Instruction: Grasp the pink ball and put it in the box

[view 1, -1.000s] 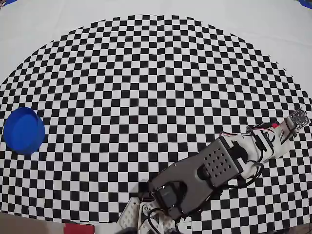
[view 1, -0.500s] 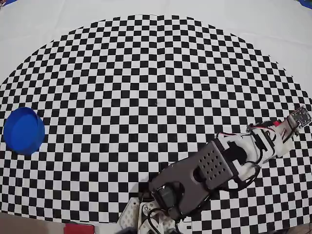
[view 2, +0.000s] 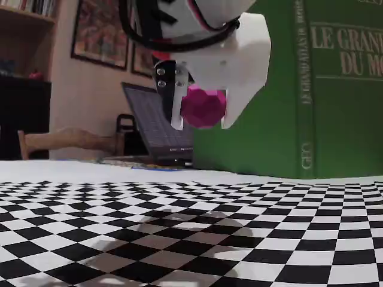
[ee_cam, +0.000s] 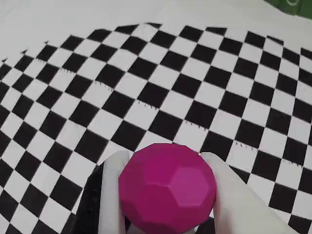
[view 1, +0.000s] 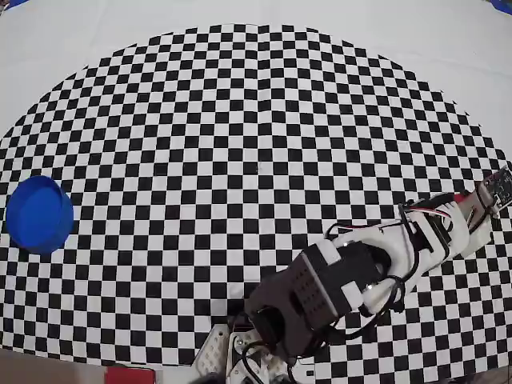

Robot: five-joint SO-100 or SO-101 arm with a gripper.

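Clamped on the ball (ee_cam: pixel 167 189) (view 2: pixel 203 107): gripper (ee_cam: pixel 165 195) (view 2: pixel 200 122) with one white finger (ee_cam: pixel 111 195) pressing each flank, seen in the wrist view. Faceted, magenta-pink, filling the space between the fingers. In the fixed view, lifted clear of the counter (view 2: pixel 179 227), hanging above the checkered cloth (view 2: pixel 119 239) with a soft shadow below. Directly under and ahead of the gripper in the wrist view, only black-and-white checks (ee_cam: pixel 161 87), then plain white counter beyond the cloth's edge.

In the overhead view, arm (view 1: pixel 344 276) stretched from the base at the bottom edge out toward the right rim of the cloth (view 1: pixel 256 160), gripper end at the far right; ball itself not visible there, hidden under the arm.

Far from the gripper, clear across the cloth at its left edge in the overhead view: the box (view 1: pixel 38 214), round, bright blue, sitting upright, well apart from arm and ball.

Behind the gripper in the fixed view: a big green book (view 2: pixel 311 89) standing upright just behind, a laptop (view 2: pixel 157 134) farther back to the left, then a chair (view 2: pixel 66 142), framed pictures (view 2: pixel 99 33) on the wall.
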